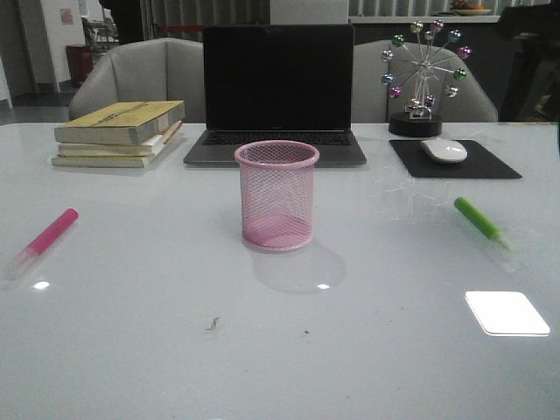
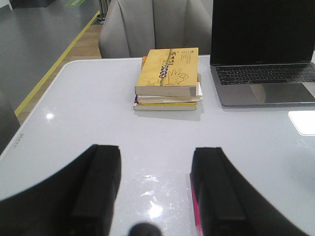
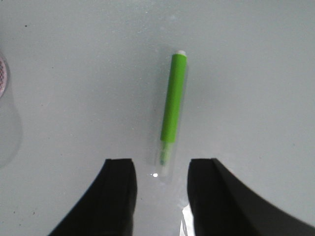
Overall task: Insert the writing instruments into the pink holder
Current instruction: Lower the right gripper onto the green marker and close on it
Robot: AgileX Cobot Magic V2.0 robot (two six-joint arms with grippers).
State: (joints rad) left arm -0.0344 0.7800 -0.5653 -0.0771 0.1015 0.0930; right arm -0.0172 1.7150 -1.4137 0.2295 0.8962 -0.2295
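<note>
The pink holder (image 1: 276, 195), a round mesh cup, stands upright at the table's middle and holds nothing. A pink-magenta marker (image 1: 48, 236) lies flat at the left; a green marker (image 1: 479, 220) lies flat at the right. Only my right gripper shows in the front view, at the upper right edge. My left gripper (image 2: 157, 152) hangs open over bare table, and a sliver of the pink marker (image 2: 195, 206) peeks out beside one finger. My right gripper (image 3: 161, 164) is open above the green marker (image 3: 173, 101), whose clear cap end lies between the fingertips. The holder's edge (image 3: 2, 73) shows at that view's border.
A black laptop (image 1: 278, 87) stands open behind the cup. A stack of books (image 1: 118, 131) lies at the back left. At the back right are a white mouse (image 1: 444, 150) on a black pad and a ferris-wheel ornament (image 1: 424, 79). Grey chairs stand beyond the table.
</note>
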